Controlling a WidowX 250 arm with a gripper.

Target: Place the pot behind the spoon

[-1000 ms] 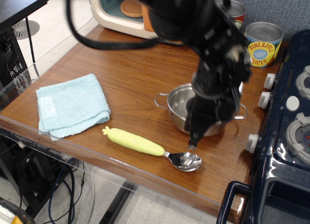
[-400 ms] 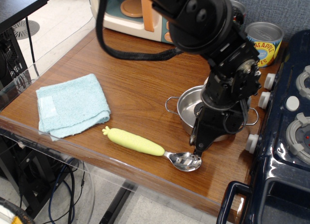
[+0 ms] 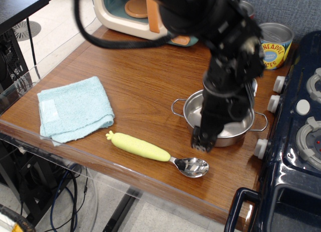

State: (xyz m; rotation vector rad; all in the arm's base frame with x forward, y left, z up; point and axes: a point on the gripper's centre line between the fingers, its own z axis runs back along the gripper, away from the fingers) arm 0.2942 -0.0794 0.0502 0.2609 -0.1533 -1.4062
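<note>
The pot (image 3: 218, 119) sat near the desk's (image 3: 140, 76) right edge, just behind the spoon (image 3: 156, 153); the fingers (image 3: 203, 141), their opening indiscernible, overlapped its front rim and should withdraw straight upward without nudging it.

Single cam, high front-left, angled down, mid-range over wooden table (image 3: 135, 76) toward stove (image 3: 301, 142).

I saw pot (image 3: 235, 127): small shiny steel, upright on the surface (image 3: 140, 81), two wire loop handles | spoon (image 3: 156, 154): lay flat just in front of pot, yellow-green handle left, metal bowl right
</note>
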